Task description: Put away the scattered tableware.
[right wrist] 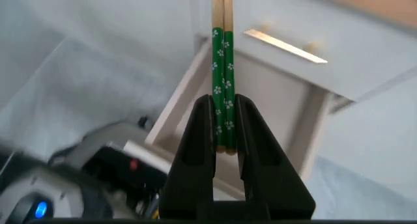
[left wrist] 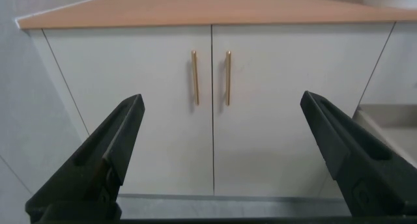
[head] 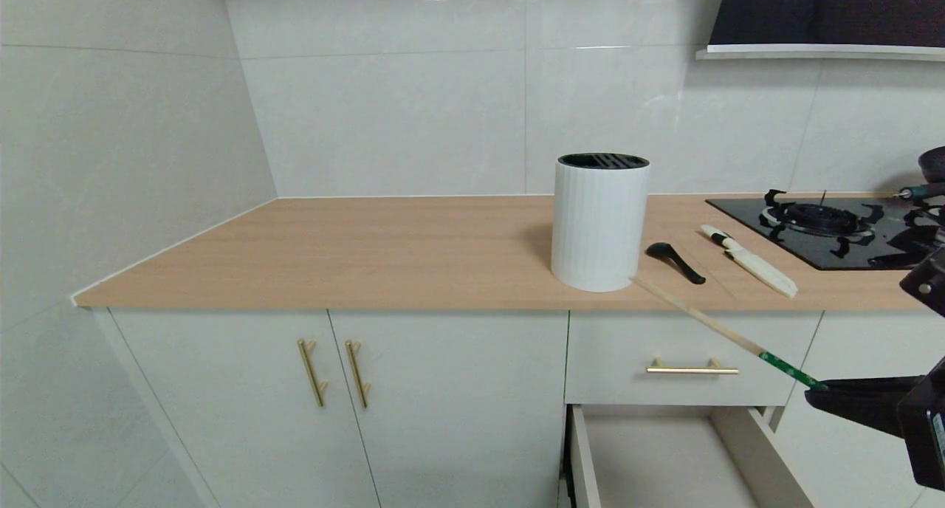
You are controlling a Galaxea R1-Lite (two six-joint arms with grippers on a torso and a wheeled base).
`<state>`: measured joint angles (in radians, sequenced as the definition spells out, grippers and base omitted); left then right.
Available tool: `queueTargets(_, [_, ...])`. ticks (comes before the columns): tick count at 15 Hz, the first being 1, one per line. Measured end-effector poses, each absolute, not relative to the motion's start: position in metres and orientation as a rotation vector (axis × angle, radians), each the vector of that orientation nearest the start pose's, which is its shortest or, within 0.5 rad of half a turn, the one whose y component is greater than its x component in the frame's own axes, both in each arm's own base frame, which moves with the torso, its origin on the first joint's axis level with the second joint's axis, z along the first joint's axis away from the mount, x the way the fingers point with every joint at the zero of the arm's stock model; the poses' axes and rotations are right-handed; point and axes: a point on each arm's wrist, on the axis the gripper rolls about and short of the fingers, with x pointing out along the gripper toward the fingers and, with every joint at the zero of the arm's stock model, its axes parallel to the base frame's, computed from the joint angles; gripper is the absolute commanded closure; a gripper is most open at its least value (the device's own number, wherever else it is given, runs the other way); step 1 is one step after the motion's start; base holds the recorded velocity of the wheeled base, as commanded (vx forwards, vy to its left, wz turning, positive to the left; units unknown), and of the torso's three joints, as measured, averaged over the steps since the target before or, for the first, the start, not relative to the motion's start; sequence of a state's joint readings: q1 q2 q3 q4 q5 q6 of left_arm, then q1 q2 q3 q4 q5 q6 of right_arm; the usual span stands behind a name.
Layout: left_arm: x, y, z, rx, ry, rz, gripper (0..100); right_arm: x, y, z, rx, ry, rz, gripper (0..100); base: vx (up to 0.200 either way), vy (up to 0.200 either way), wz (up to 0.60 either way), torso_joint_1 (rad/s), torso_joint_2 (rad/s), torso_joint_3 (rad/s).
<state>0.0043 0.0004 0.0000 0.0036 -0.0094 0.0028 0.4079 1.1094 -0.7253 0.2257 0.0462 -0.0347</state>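
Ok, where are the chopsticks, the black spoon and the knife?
chopsticks [head: 727, 333], head view, on the bare wooden shaft.
black spoon [head: 659, 250], head view, on the bowl.
knife [head: 764, 273], head view, on the blade.

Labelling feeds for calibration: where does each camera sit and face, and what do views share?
Head view: from the head, down at the counter and white holder; right gripper at the edge.
Left wrist view: low, facing the cabinet doors; open left gripper in front.
Right wrist view: facing the open drawer past the right gripper, shut on chopsticks.
Shared: head and right wrist views both show chopsticks, open drawer.
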Motion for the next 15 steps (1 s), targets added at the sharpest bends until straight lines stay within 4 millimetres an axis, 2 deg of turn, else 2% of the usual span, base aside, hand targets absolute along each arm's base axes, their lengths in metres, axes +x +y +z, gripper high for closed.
queueTargets(7, [-0.023,0.0,0.075,0.003,0.004,-0.005,0,0.123,0.066,0.2,-0.215,0.638,0.545,100,0.0,0.0,0.0,-0.17,0.45,0.284])
queueTargets(11, [-0.023,0.0,0.075,0.003,0.004,-0.005,0,0.127,0.069,0.193,-0.226,0.674,0.547,100,0.0,0.0,0.0,-0.134,0.45,0.314])
queueTargets(15, [-0.023,0.0,0.075,0.003,0.004,-0.005,0,0.136,0.074,0.185,-0.232,0.71,0.544,100,0.0,0.0,0.0,0.004,0.06,0.03])
